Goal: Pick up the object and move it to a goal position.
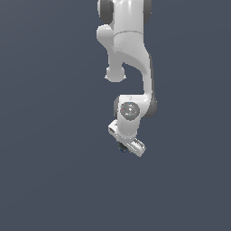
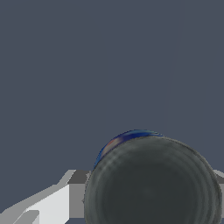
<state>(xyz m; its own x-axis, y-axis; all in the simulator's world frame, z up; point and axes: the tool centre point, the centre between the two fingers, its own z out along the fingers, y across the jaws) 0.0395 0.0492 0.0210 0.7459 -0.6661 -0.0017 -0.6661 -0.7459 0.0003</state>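
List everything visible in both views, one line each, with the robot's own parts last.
can: one, dark near-black with a bluish edge; fills the lower part of the wrist view, and shows in the exterior view as a small dark spot right under the end effector.
background: plain dark blue-grey all around; no table edge or goal marker can be made out.
arm: one, white with dark joints; comes down from the top of the exterior view.
end effector: one, white and grey, tilted, at the arm's low end; whether it grips the can cannot be told.
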